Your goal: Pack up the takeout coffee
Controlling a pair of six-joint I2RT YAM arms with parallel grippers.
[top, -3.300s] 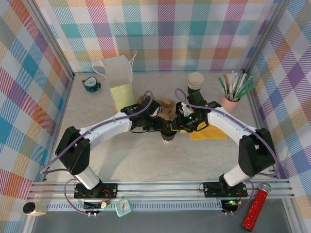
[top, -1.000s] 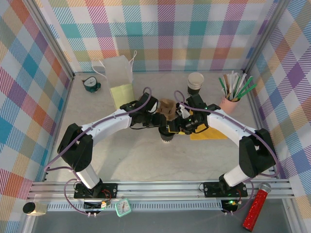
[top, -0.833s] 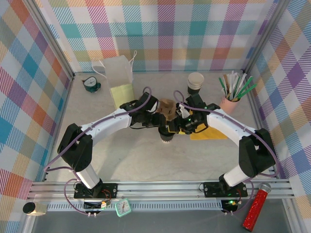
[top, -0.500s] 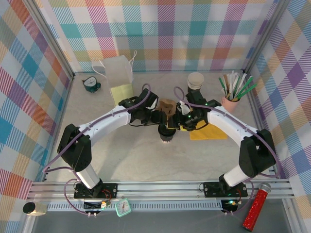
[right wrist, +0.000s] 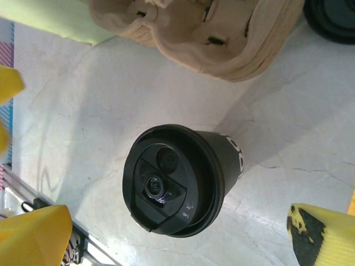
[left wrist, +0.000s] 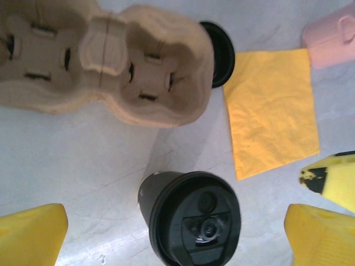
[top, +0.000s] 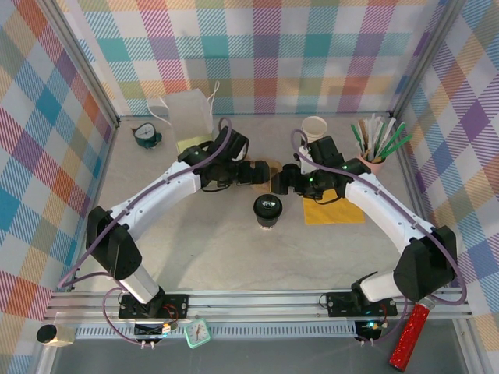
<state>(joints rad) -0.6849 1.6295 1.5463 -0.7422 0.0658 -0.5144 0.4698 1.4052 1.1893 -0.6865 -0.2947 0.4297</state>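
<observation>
The takeout coffee (top: 267, 210), a black cup with a glossy black lid, stands upright on the table by itself. Behind it lies the brown pulp carrier (left wrist: 111, 55), partly hidden under the arms in the top view. My left gripper (top: 259, 173) hovers open behind and left of the cup; in the left wrist view the cup (left wrist: 191, 219) shows below, between the spread yellow fingers (left wrist: 30, 235). My right gripper (top: 290, 181) hovers open behind and right of it. The right wrist view looks down at the cup (right wrist: 177, 180) and the carrier (right wrist: 211, 33).
A yellow napkin (top: 334, 209) lies right of the cup. A loose black lid (left wrist: 222, 50) rests beside the carrier. At the back stand a stack of cups (top: 314, 128), a pink pot of stirrers (top: 368, 166), a white bag (top: 189, 113) and a teal clock (top: 146, 136).
Both grippers have opened wide and drawn back and up from the lidded cup. The cup stays standing where it was.
</observation>
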